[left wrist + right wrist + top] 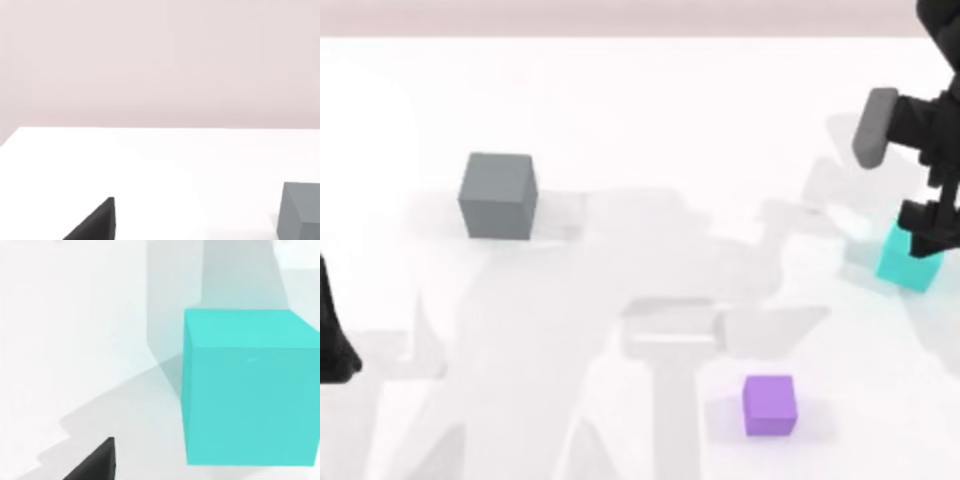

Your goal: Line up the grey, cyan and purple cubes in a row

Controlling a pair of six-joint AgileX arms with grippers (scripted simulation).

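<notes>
Nearest, right of centre, the purple cube (768,405) rests alone on the white table (650,140). At the left edge, the left gripper (332,335) is parked; whether it is spread or closed cannot be told. Farther back at the right edge, the right gripper (932,225) stands over the cyan cube (906,262), its finger state indiscernible. Farthest, at the left, sits the grey cube (499,195).
</notes>
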